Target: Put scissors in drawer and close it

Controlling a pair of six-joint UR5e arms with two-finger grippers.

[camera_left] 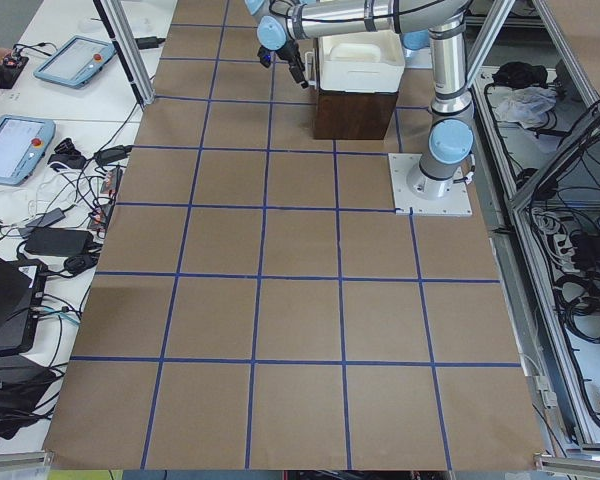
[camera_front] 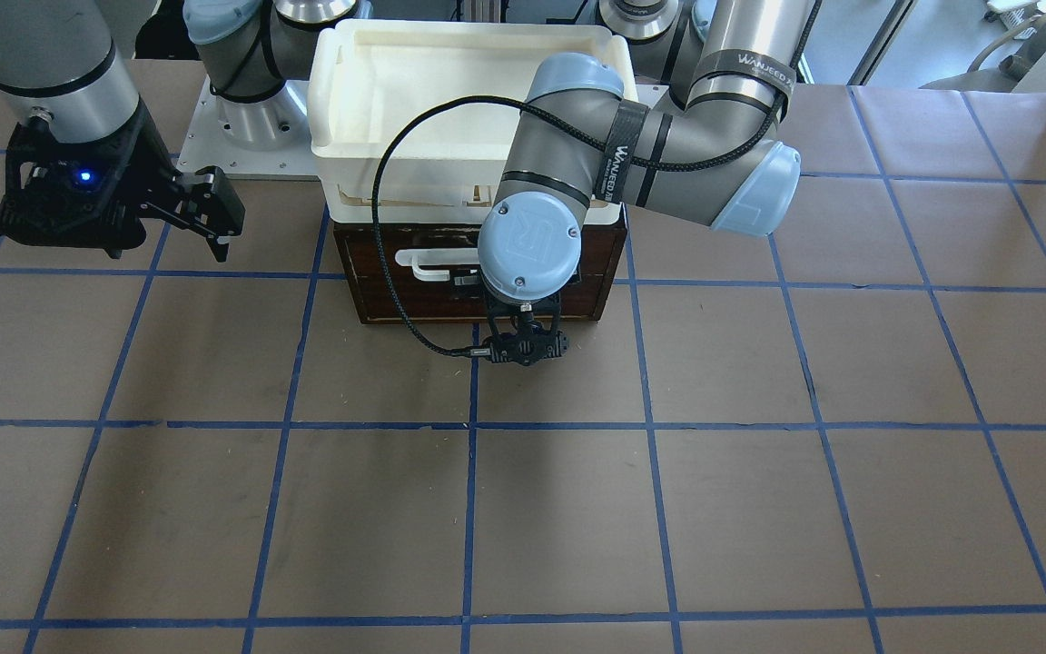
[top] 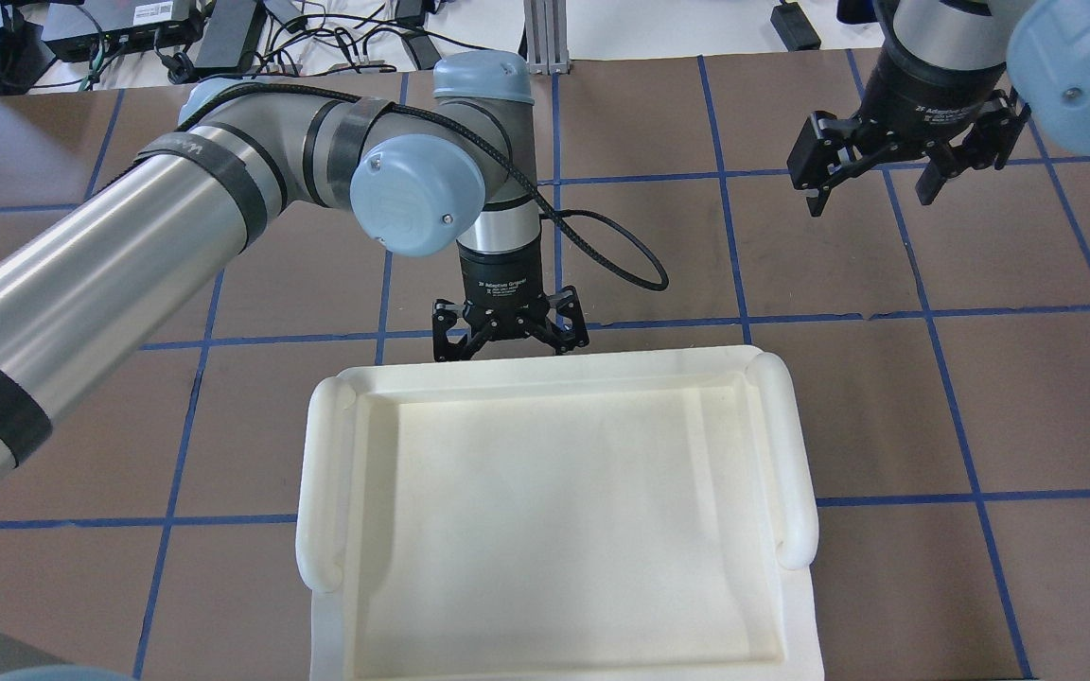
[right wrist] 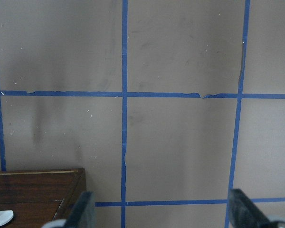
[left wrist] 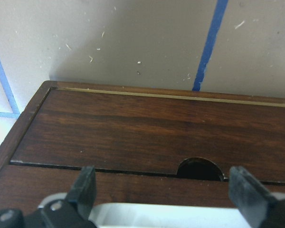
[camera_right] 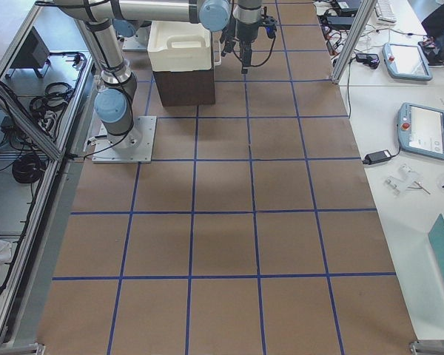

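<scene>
White tray (top: 323, 473) covers the drawer (camera_front: 378, 263), left end effector (top: 507, 342) spread before it.

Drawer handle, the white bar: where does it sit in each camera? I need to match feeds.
Front-facing: handle at centre, on the drawer front.
Overhead: hidden under the white tray.
Exterior left: handle near the top, on the left side of the box.
Exterior right: handle near the top, on the right side of the box.
Left wrist: handle at bottom edge, middle.
Right wrist: handle in bottom-left corner.
Shared landmark: the dark brown drawer front.
</scene>
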